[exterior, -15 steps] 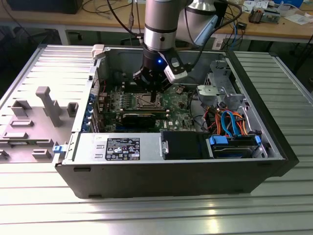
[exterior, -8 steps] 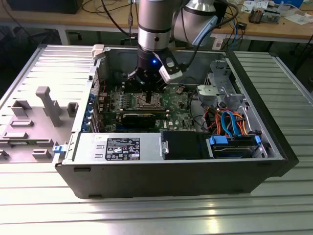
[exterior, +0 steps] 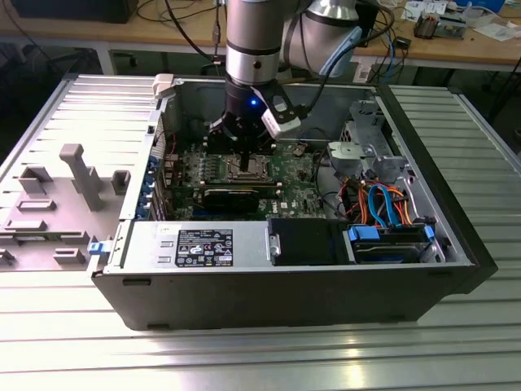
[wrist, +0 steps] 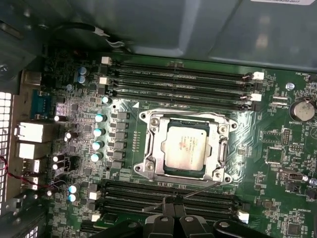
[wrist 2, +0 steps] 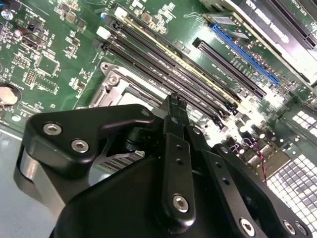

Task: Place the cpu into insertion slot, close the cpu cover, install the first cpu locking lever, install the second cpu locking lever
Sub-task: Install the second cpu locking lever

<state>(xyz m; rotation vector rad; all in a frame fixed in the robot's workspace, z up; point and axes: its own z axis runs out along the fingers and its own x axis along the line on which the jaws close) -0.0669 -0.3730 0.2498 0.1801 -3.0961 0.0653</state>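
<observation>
- Gripper [exterior: 243,163] sits low inside the open PC case [exterior: 456,244], over the green motherboard [exterior: 297,175], right by the CPU socket.
- Fingertips pressed together, nothing visibly held: in the first wrist view the 2 black tips [wrist: 174,218] meet with no gap; in the second wrist view the fingers [wrist 2: 174,106] also come to a single closed point.
- CPU [wrist: 184,147] lies flat in the insertion slot [wrist: 219,148], silver-grey top facing up, squarely seated.
- CPU cover [wrist: 153,148] is down around the chip, its metal frame bordering all 4 sides, chip visible through the window.
- A thin wire locking lever [wrist: 198,187] runs along the socket edge nearest the gripper, next to the memory slots [wrist: 168,196]; can't tell if it's latched.
- Gripper tips sit just beside that lever, over the memory slots; contact can't be judged.
- More memory slots [wrist: 178,84] on the far side of the socket.
- In the exterior view, the power supply [exterior: 195,244] runs along the near wall, and orange and blue cables [exterior: 383,204] bundle at the exterior view's right.
</observation>
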